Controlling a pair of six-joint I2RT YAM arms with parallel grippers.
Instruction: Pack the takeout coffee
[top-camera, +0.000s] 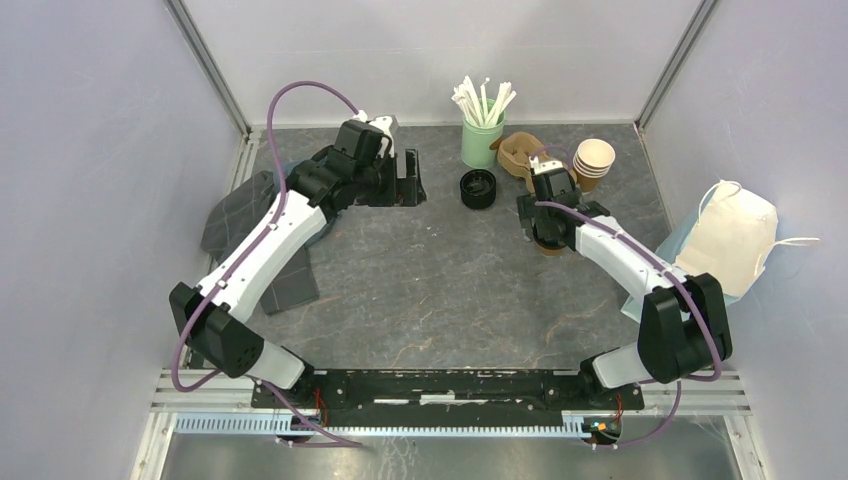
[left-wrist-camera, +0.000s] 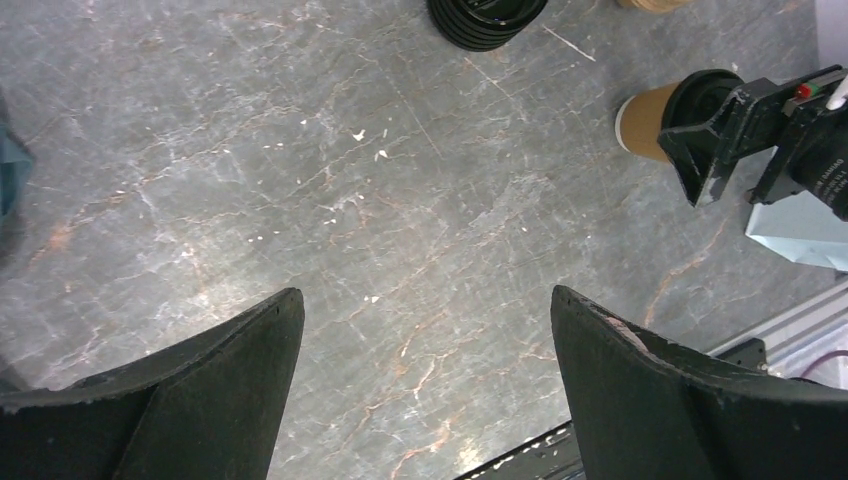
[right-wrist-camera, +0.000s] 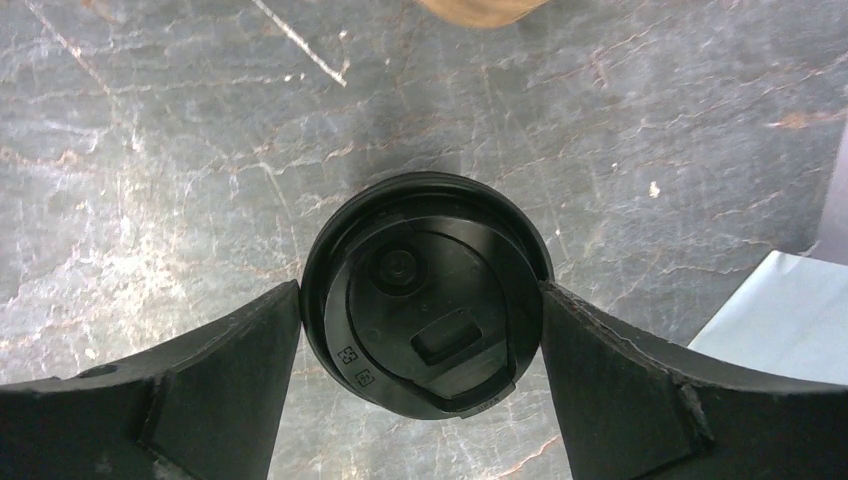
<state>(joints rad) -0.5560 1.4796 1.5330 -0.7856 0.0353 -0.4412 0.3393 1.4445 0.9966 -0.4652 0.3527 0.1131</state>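
Right end effector (right-wrist-camera: 421, 292) flanks lidded cup (right-wrist-camera: 430, 335); green cup (top-camera: 481, 145) holds straws (top-camera: 484, 100).

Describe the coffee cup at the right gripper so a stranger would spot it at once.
On the grey stone-patterned table, look to the right half, where the right gripper straddles a cup. It is a brown paper cup with a black lid on, unlike the lidless cups stacked beyond it and the bare stack of black lids to its left.
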